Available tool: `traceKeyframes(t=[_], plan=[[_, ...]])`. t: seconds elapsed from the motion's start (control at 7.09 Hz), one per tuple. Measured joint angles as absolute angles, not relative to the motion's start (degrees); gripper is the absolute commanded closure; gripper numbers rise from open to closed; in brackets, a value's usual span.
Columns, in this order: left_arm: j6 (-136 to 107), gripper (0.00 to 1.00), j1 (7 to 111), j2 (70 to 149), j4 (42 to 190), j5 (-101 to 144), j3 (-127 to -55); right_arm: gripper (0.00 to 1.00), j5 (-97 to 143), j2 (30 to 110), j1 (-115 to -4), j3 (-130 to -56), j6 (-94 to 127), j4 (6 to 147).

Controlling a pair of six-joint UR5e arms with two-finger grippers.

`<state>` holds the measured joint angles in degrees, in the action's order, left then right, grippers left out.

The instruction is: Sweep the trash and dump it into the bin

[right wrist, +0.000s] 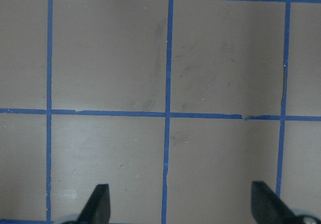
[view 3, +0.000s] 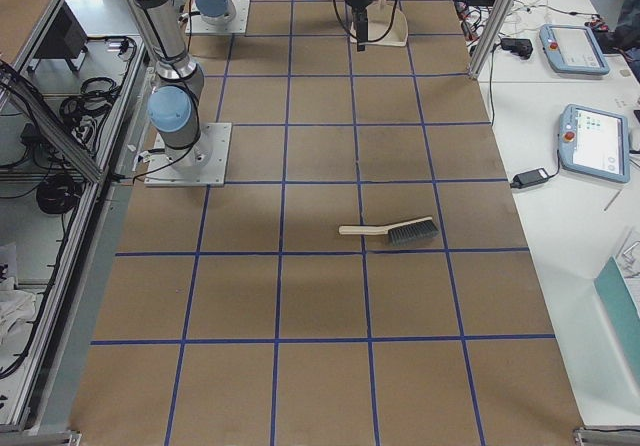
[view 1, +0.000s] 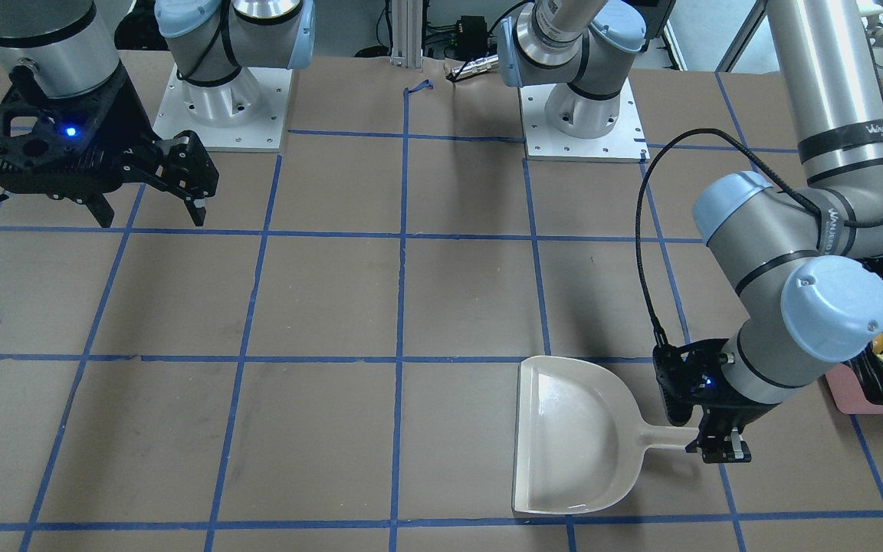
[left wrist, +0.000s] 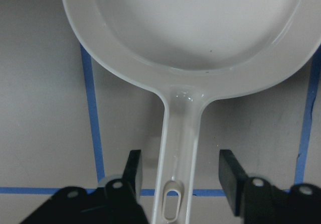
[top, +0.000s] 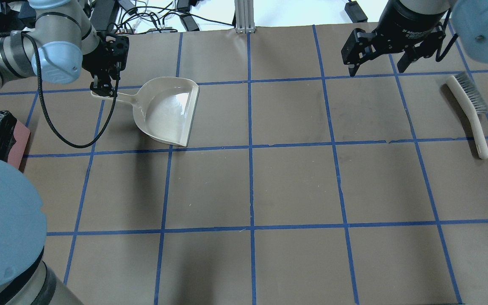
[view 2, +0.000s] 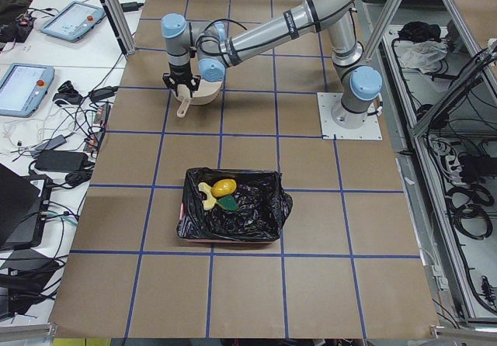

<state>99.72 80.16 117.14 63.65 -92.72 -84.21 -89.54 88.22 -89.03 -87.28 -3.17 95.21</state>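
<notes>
Left gripper [left wrist: 180, 166] gapes astride the dustpan handle [left wrist: 181, 128], right gripper [right wrist: 181, 196] wide; bin [view 1: 844, 383] mostly hidden behind left arm [view 1: 794, 322]

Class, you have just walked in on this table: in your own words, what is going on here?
The sweeping looks done. The trash lies in the bin, and the dustpan sits empty on the table. The left hand is at the dustpan's handle, open, with a finger on each side and a gap to both. The right hand hangs open above the table, holding nothing. The brush lies flat on the robot's right, apart from both hands.
</notes>
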Motion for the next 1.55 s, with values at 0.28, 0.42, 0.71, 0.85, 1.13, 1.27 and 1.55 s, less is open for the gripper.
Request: traceKeyframes(t=[0.28, 0.42, 0.71, 0.85, 1.13, 1.27, 1.55], plan=[[95.1, 0.38, 80.5, 112.8, 68.2, -92.9, -84.0, 0.0, -89.5, 88.2, -89.0, -87.3, -3.1, 95.2], [91.0, 0.38, 81.3, 110.4, 70.6, -92.9, -84.0, 0.0, -89.5, 88.3, -89.0, -87.3, -3.1, 95.2], [80.7, 0.28, 84.2, 106.4, 74.0, -92.7, -84.0, 0.0, -89.6, 88.3, -89.0, -87.3, -3.0, 95.3], [74.1, 0.26, 85.9, 105.2, 75.2, -92.4, -84.2, 0.0, -89.6, 88.3, -89.0, -87.3, -3.0, 95.3], [62.0, 0.0, 89.1, 103.6, 76.6, -92.3, -84.6, 0.0, -89.5, 88.3, -89.0, -87.2, -3.0, 95.3], [56.3, 0.0, 89.9, 103.1, 77.4, -91.9, -84.8, 0.0, -89.5, 88.3, -89.0, -87.2, -3.0, 95.3], [38.5, 0.0, 91.0, 102.7, 78.1, -89.8, -85.0, 0.0, -89.5, 88.3, -89.0, -87.2, -2.9, 95.3]])
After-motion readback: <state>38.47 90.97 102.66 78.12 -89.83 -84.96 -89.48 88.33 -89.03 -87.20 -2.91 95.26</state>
